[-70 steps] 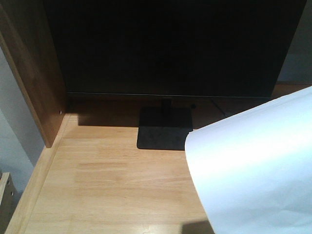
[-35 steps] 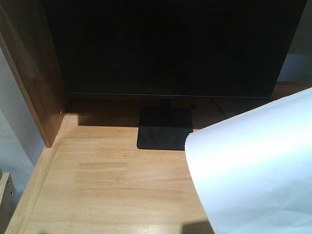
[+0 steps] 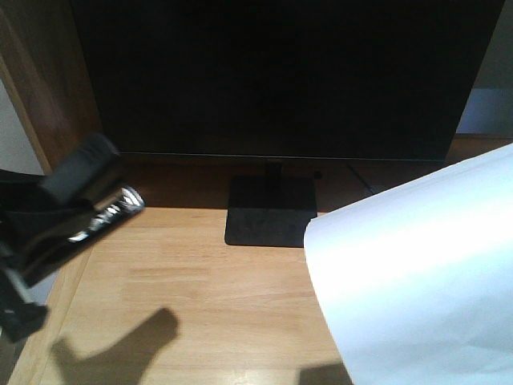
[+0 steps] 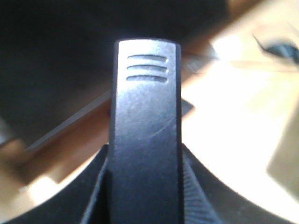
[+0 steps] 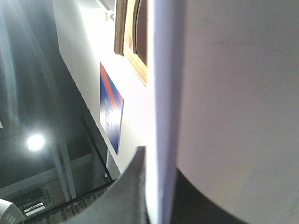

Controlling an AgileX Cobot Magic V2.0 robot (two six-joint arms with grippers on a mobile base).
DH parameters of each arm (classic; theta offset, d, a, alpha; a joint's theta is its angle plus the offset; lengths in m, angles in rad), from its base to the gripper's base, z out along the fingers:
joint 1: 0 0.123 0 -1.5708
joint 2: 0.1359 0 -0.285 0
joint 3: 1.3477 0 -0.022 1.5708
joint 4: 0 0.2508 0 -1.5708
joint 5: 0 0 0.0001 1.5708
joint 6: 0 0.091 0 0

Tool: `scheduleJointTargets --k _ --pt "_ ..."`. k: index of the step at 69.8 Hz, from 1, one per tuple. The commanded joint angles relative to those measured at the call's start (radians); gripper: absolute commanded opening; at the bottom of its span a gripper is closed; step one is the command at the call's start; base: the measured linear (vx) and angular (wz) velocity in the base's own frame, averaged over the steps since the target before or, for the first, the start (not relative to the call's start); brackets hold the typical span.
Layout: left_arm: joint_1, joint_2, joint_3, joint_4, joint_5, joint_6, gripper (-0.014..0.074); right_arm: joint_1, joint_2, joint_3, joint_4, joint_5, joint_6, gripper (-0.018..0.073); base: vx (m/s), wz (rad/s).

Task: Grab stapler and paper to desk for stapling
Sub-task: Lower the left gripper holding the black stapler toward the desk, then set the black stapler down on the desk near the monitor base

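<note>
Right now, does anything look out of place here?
Nothing is damaged or spilled. The paper bows in mid-air at the right instead of lying flat, and the stapler hangs above the desk at the left, throwing a shadow.

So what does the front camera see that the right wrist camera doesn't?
Only the front view shows the desk, the dark monitor and the stapler. Only the right wrist view shows a blue and red wall poster and a ceiling light. Both show the white paper.
</note>
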Motion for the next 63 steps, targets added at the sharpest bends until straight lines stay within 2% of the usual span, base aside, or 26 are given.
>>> scheduleJointTargets --k 1,12,24,35,57,60,63 --pt "-0.002 0.076 -0.027 -0.156 -0.116 0.192 -0.0006 -0.008 0.012 -0.026 0.015 -0.042 -0.005 -0.0006 0.0 0.0" --pt "0.043 0.2 -0.027 -0.312 -0.109 0.45 -0.0006 -0.008 0.012 -0.026 0.015 -0.042 -0.005 -0.0006 0.0 0.0" --pt "0.122 0.334 -0.027 -0.403 -0.059 0.651 -0.0006 -0.008 0.012 -0.026 0.015 -0.042 -0.005 -0.0006 0.0 0.0" --pt "0.185 0.454 -0.027 -0.514 0.032 0.88 -0.0006 -0.008 0.012 -0.026 0.015 -0.042 -0.005 -0.0006 0.0 0.0" --pt "0.21 0.656 -0.027 -0.727 0.203 1.413 -0.0006 -0.008 0.012 -0.026 0.015 -0.042 -0.005 -0.0006 0.0 0.0" --pt "0.21 0.682 -0.027 -0.748 0.226 1.461 -0.0006 -0.008 0.012 -0.026 0.015 -0.042 -0.005 -0.0006 0.0 0.0" --pt "0.209 0.703 -0.028 -0.766 0.234 1.466 -0.0006 -0.008 0.012 -0.026 0.015 -0.042 -0.005 -0.0006 0.0 0.0"
